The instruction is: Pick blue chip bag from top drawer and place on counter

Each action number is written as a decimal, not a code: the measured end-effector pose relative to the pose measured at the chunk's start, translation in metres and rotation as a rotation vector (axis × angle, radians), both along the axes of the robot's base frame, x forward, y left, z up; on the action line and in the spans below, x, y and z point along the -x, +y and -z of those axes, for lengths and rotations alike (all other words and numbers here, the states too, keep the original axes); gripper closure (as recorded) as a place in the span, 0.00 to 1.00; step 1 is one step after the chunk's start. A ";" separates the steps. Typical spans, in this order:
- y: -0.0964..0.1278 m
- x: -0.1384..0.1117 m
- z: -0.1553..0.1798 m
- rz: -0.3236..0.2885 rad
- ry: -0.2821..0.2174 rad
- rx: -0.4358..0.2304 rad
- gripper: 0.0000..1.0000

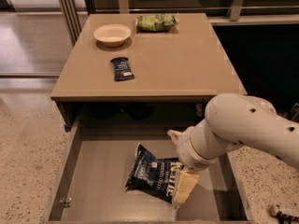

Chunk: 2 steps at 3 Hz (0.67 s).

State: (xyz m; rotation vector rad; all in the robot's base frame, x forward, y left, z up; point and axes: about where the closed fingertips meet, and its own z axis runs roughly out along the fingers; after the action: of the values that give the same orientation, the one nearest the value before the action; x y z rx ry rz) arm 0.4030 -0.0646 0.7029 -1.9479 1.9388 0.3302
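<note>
The blue chip bag [152, 173], dark navy with white "Kettle" lettering, lies flat in the middle of the open top drawer [93, 171]. My gripper [179, 161] is down in the drawer at the bag's right end, reaching in from the right on a white arm. Its cream fingers are spread apart: one fingertip [185, 188] lies over the bag's right edge, and the other [174, 134] is behind the bag's far corner. The bag rests on the drawer bottom. The tan counter [187, 64] is above the drawer.
On the counter stand a cream bowl [112, 34], a green chip bag [156, 22] at the back, and a small dark-blue bar wrapper [122, 68]. The drawer's low side walls flank the bag. Speckled floor lies to the left and right.
</note>
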 end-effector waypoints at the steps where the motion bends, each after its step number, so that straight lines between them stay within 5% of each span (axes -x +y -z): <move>1: 0.013 0.000 0.015 -0.025 -0.003 -0.023 0.00; 2: 0.025 -0.001 0.031 -0.044 0.001 -0.045 0.00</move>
State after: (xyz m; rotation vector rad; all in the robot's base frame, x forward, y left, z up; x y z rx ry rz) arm 0.4039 -0.0400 0.6719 -1.9641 1.8748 0.3835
